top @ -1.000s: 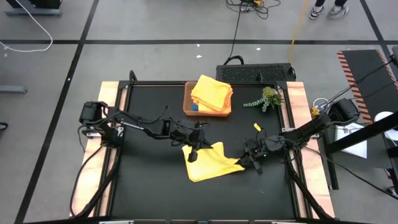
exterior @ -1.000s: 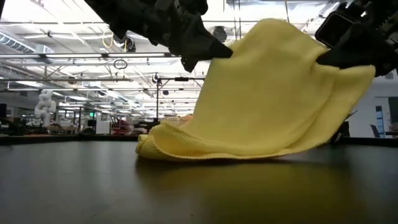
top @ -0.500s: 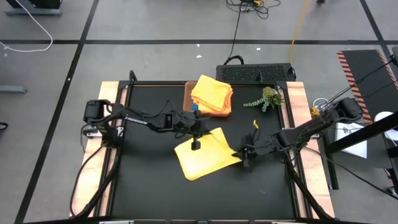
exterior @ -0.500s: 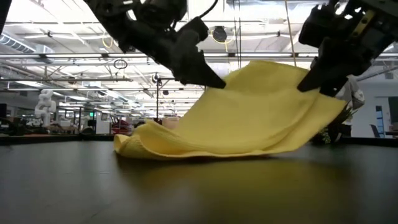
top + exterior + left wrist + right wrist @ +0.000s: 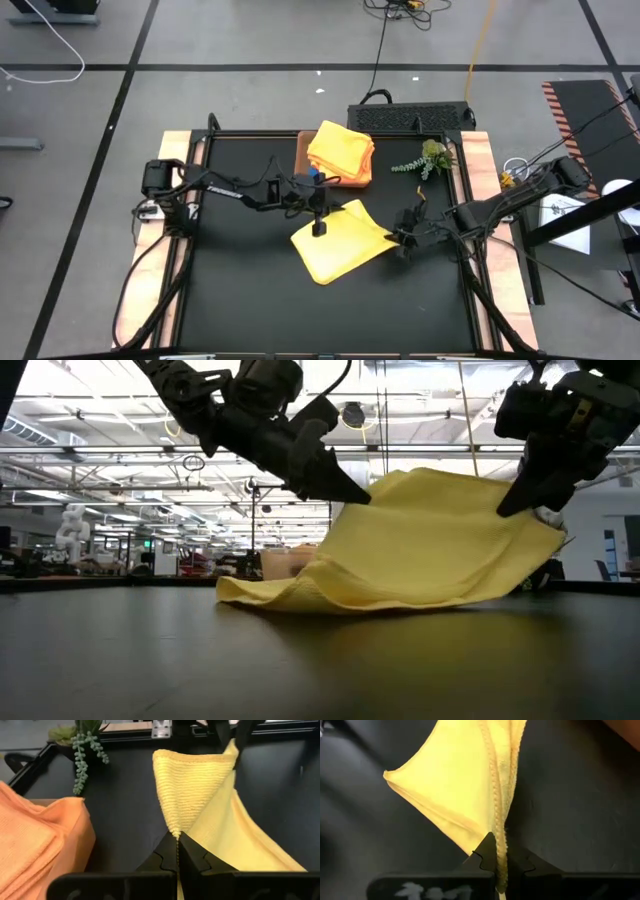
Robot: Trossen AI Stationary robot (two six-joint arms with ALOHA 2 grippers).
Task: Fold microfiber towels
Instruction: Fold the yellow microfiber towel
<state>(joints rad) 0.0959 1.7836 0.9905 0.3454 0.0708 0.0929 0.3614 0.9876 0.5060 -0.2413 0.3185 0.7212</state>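
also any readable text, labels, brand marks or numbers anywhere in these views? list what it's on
None can be read.
Yellow towel, held by left gripper and right gripper: plain, no tag or print showing.
Orange towels in the tray: plain.
Right wrist view, pale marks on the dark bar at the bottom: too blurred to read.
Low view, room signs behind the table: too small to read.

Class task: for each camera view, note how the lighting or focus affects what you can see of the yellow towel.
Low view: bright ceiling lights behind, so both arms are silhouettes and the yellow towel mirrors faintly on the table. High view: even light, little shadow. Wrist views: towel weave sharp, the near tool blurred.
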